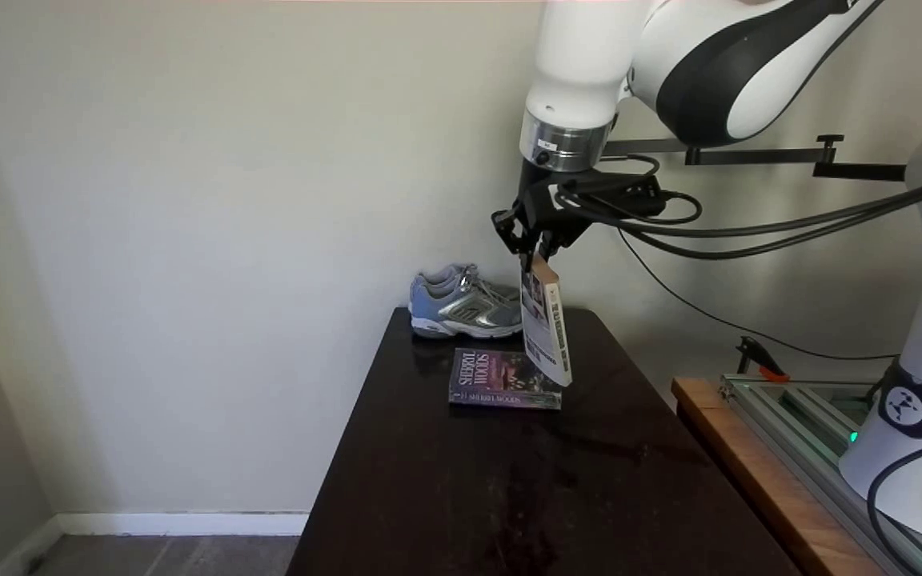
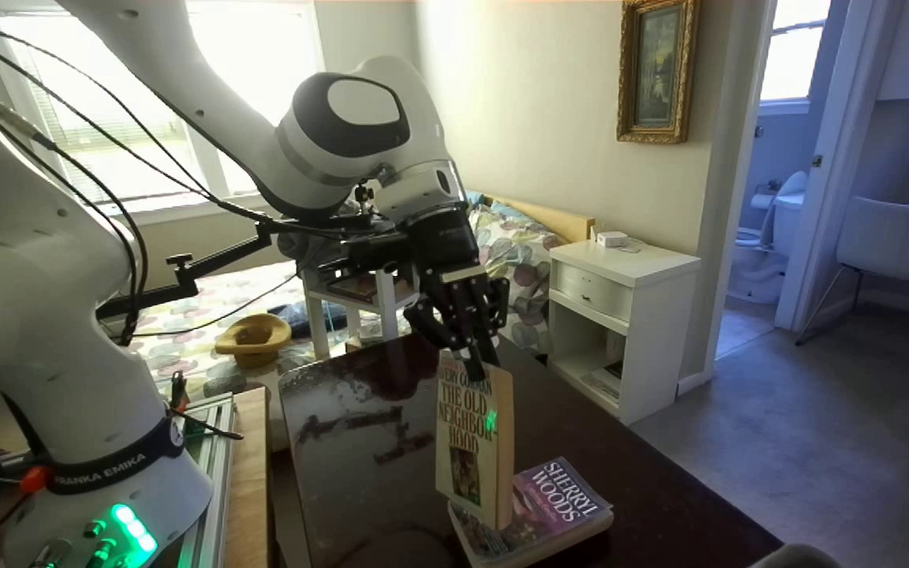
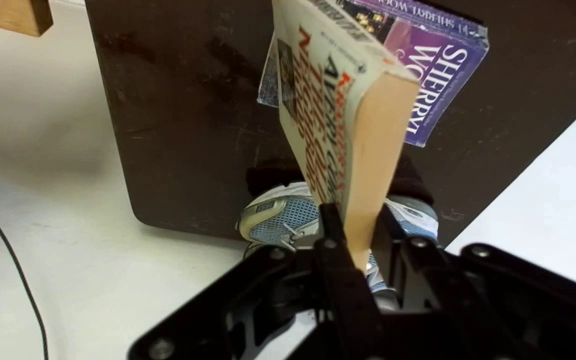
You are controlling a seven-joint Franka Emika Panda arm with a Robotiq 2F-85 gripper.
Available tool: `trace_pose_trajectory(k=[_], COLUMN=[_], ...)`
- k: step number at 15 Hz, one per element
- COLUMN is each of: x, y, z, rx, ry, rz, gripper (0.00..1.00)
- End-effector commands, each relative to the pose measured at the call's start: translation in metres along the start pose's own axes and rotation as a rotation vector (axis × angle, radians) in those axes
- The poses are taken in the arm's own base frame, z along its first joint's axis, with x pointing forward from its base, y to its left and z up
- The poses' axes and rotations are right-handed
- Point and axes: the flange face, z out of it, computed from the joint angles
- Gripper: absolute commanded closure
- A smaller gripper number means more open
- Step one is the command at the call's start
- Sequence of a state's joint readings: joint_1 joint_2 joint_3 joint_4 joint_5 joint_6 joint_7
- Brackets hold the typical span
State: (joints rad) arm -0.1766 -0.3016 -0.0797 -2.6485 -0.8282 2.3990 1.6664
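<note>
My gripper is shut on the top end of a cream paperback, the Old Neighborhood book. The book hangs down from the fingers, slightly tilted, in both exterior views. In the wrist view the fingers press on its two covers, and its pale page edge faces the camera. A purple Sherryl Woods book lies flat on the dark table. It also shows in the wrist view, partly hidden by the held book. I cannot tell whether the two books touch.
Blue and grey sneakers stand at the table's end by the wall, behind the held book; they show below the fingers in the wrist view. A white nightstand and a bed with a yellow hat stand beyond the table.
</note>
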Motion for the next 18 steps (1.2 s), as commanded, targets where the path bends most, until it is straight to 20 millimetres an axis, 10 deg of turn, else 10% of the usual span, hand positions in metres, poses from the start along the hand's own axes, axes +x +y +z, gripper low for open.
trace_pose_trajectory(k=[1, 18], x=[0.012, 0.048], y=[0.007, -0.043], z=[0.002, 0.063], rx=[-0.003, -0.101], ry=[-0.012, -0.129], rz=[0.068, 0.093], gripper=[0.95, 0.95])
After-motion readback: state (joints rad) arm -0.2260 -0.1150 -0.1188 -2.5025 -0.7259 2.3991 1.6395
